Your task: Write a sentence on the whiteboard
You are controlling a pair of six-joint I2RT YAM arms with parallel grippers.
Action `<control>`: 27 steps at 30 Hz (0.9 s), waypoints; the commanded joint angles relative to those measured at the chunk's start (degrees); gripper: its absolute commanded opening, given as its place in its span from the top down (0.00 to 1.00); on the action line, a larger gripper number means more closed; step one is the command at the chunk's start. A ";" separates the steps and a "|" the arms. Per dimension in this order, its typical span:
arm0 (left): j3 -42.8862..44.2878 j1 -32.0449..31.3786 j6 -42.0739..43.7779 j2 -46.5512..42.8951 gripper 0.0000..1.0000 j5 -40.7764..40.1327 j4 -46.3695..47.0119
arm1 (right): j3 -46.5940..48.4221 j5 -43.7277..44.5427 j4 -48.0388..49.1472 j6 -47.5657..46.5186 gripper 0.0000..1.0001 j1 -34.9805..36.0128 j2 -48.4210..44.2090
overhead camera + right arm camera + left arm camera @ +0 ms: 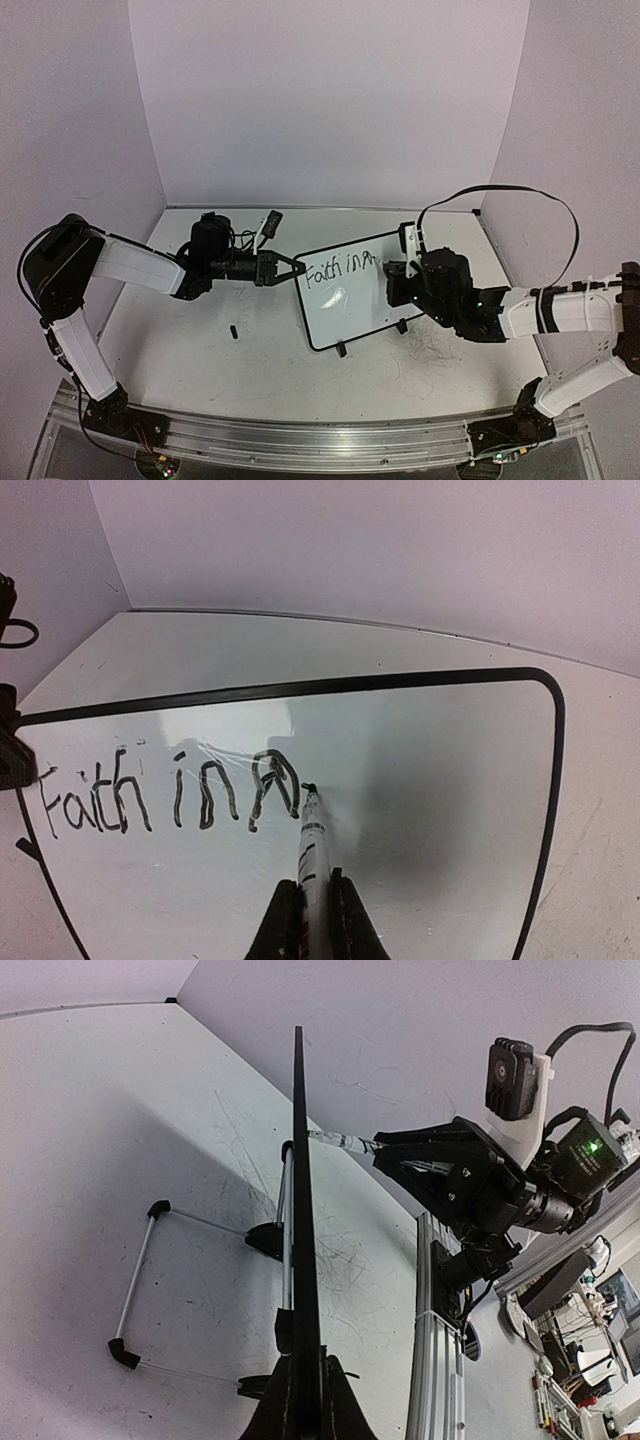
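The whiteboard point(350, 300) stands tilted on its black feet mid-table. It reads "Faith in" plus an "A" point(150, 798) in black marker. My right gripper point(318, 905) is shut on a white marker point(313, 850); its tip touches the board just right of the last letter. My left gripper point(305, 1405) is shut on the board's left edge, which shows edge-on in the left wrist view point(300, 1210). In the top view the left gripper point(285, 268) sits at the board's upper-left corner and the right gripper point(395, 280) over its right part.
A small black marker cap point(233, 331) lies on the table left of the board. A black and white camera sits on my left gripper. The board's wire stand point(150, 1280) shows behind it. The aluminium rail point(300, 440) runs along the near edge.
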 commanded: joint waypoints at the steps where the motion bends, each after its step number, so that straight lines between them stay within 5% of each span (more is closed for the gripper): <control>1: 1.81 -2.26 -0.33 -0.67 1.00 5.09 -1.21 | 0.37 3.41 -0.73 1.19 1.00 -0.26 0.43; 27: 1.80 -2.27 -0.22 -0.82 1.00 5.01 -1.25 | 1.58 1.23 5.26 -2.05 1.00 -0.31 2.84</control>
